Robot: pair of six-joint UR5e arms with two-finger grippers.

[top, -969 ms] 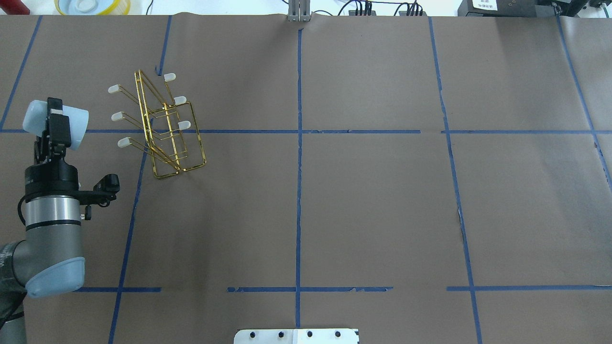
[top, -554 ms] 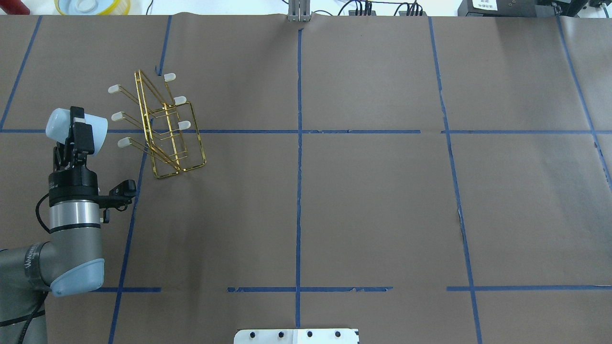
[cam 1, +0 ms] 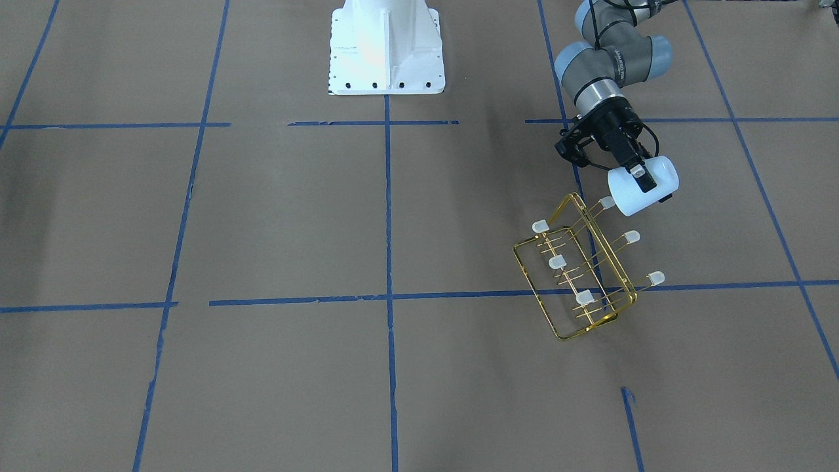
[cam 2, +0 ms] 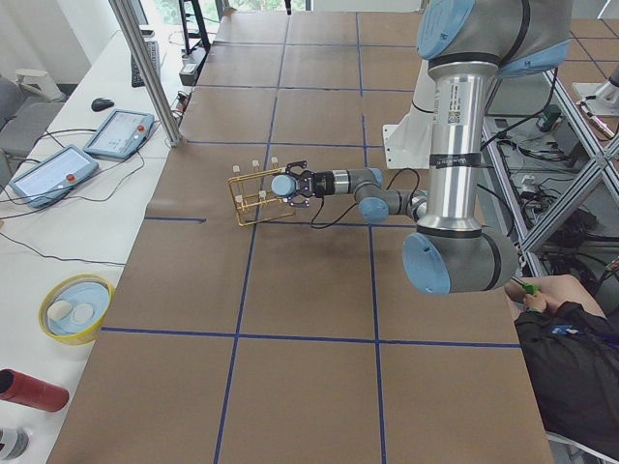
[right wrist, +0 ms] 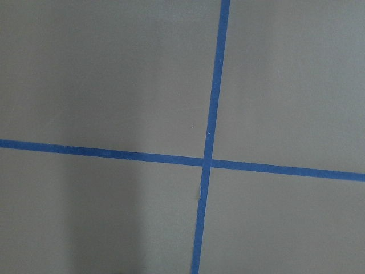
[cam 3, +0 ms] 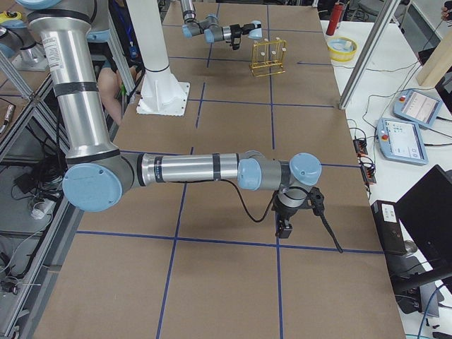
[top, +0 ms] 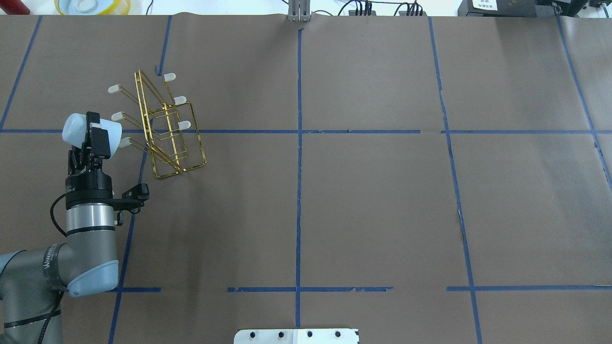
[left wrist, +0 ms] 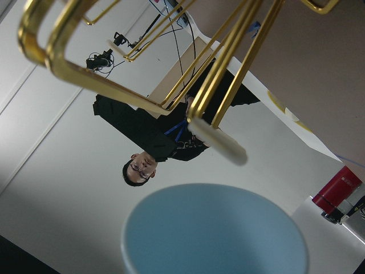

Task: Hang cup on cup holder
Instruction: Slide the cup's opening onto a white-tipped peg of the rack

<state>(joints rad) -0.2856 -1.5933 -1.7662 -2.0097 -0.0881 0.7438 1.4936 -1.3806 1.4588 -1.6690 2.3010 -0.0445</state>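
Gold wire forms the cup holder (top: 167, 131), which stands on the brown paper table (top: 382, 200) in the robot's left half, straddling a blue tape line (top: 299, 191). Its rectangular frame leans, and 6 thin prongs stick out from it, 3 to each side, each ending in a whitish cap. The left gripper (top: 95, 136) holds the cup (top: 74, 130) in the air just beside the rack. Its 2 fingers are clamped across the cup's side, 1 black finger (cam 1: 641, 177) lying over the top of the pale wall. The cup lies on its side, base pointing away from the rack and wide rim facing the prongs. In the overhead view the nearest prong cap (top: 124, 142) sits right at the rim. In the left wrist view that cap (left wrist: 219, 144) hangs just above the pale blue rim, and I cannot tell whether it has entered the mouth. The right gripper (cam 3: 284, 227) hangs high over the paper well apart from the rack, near the table's other end. It shows only in the side view, so I cannot tell how its fingers stand.
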